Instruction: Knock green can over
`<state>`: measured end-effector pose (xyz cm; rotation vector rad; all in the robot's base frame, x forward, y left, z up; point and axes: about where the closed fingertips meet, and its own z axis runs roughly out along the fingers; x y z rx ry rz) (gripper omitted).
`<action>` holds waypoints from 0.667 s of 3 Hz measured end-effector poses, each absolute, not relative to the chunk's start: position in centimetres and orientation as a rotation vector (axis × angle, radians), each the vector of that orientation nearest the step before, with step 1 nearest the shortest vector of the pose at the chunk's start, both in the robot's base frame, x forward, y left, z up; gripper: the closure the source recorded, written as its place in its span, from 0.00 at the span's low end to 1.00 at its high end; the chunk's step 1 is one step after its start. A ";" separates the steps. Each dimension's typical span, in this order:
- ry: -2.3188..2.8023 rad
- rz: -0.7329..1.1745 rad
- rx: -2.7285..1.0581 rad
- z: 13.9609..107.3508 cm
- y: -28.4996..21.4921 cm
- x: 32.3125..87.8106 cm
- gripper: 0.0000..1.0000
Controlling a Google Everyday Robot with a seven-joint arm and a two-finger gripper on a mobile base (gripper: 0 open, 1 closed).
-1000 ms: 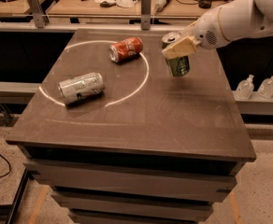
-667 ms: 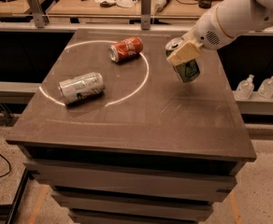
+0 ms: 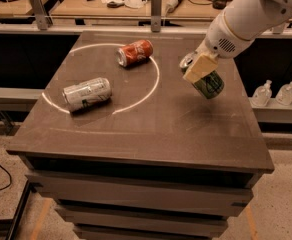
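A: Quick status. Where's the gripper?
B: The gripper (image 3: 200, 68) is over the rt side of the table (image 3: 151, 129), at the end of the white arm (image 3: 251, 14) that comes in from the upper rt corner. Its pale tip lies right against the upper half of the green can (image 3: 211, 85).
A: Wide, narrow, holding sth?
B: Holding sth. It's closed around the can.
A: And the can itself?
B: Tilted, neither upright nor flat. Its silver top points up and to the left, its base down and to the rt. It's on the rt part of the tabletop, outside the white ring (image 3: 154, 79), just beside the ring's rt arc and near the table's rt edge. Can't say if the base touches the surface.
A: Other stuff on the table?
B: Two more cans, both on their sides. The red can (image 3: 134, 52) is at the back, inside the ring near its far arc. The silver-white can (image 3: 87, 93) w/ green markings is at the front left, on the ring's arc there. Both are well apart from the green one.
A: Anything beyond the table?
B: Two small clear bottles (image 3: 262, 93) on a low ledge to the rt, and a bench (image 3: 86, 9) w/ cables and misc. bits along the back.
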<state>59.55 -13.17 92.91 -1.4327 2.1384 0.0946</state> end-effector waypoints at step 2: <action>2.210 0.137 -1.715 88.9 -10.3 59.4 0.52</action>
